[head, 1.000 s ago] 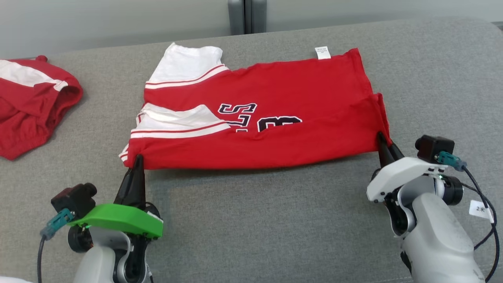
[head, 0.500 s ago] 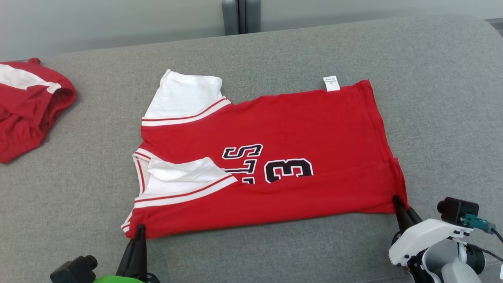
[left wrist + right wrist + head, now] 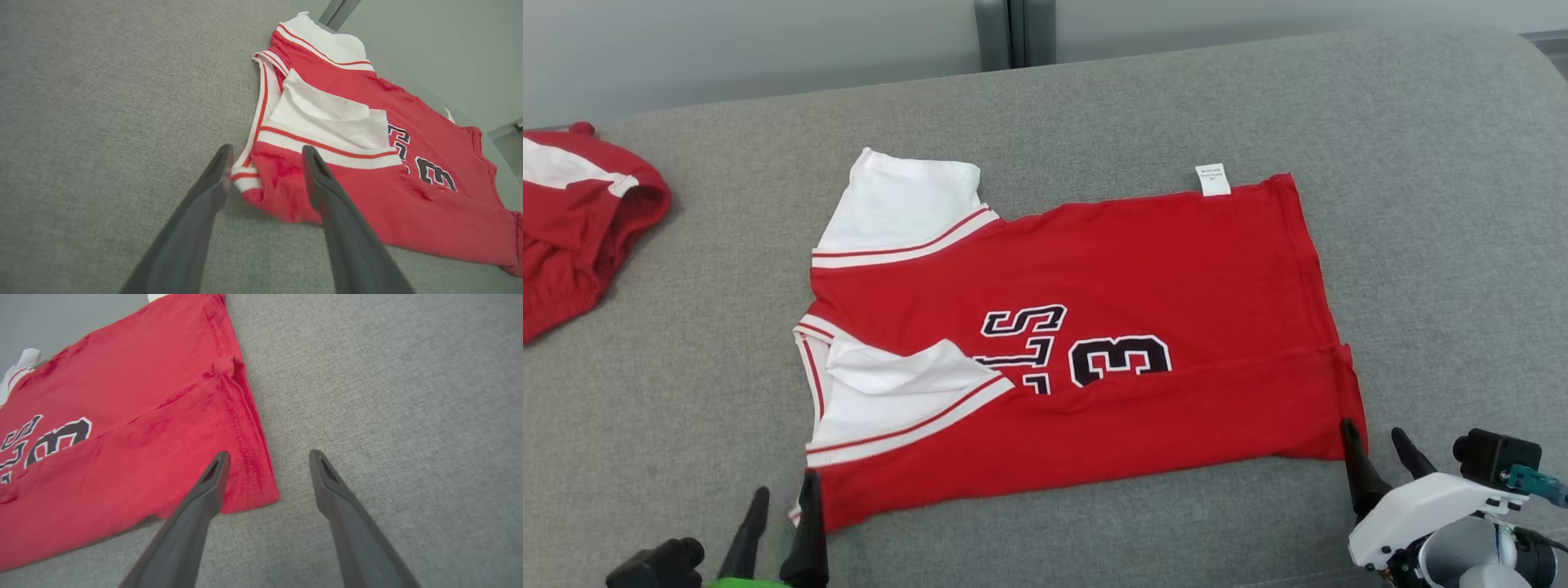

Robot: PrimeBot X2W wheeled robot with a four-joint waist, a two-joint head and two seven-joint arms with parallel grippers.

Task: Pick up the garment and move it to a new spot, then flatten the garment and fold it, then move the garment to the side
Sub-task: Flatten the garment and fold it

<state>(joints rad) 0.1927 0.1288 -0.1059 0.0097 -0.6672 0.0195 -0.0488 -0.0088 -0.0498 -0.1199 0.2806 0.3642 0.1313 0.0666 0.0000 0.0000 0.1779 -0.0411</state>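
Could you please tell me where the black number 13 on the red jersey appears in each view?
Head view: number 13, centre.
Left wrist view: number 13, right side.
Right wrist view: number 13, left edge.
Shared landmark: black lettering beside it.

Garments, red with white trim: 2. One jersey (image 3: 1094, 327) at frame centre, one second garment (image 3: 572, 237) at the left edge.
White sleeves (image 3: 907, 204) on the jersey: 2.
White label (image 3: 1213, 180): 1, at the jersey's upper edge.
Grippers: 2. Left gripper (image 3: 784, 483) at lower left, right gripper (image 3: 1372, 429) at lower right.
Dark fingers (image 3: 1357, 465): 4, two per gripper.
Black wrist cameras (image 3: 1499, 457): 2, one beside each gripper.
Grey padded surface (image 3: 1421, 204): 1.
Dark post (image 3: 1011, 33): 1, top centre.
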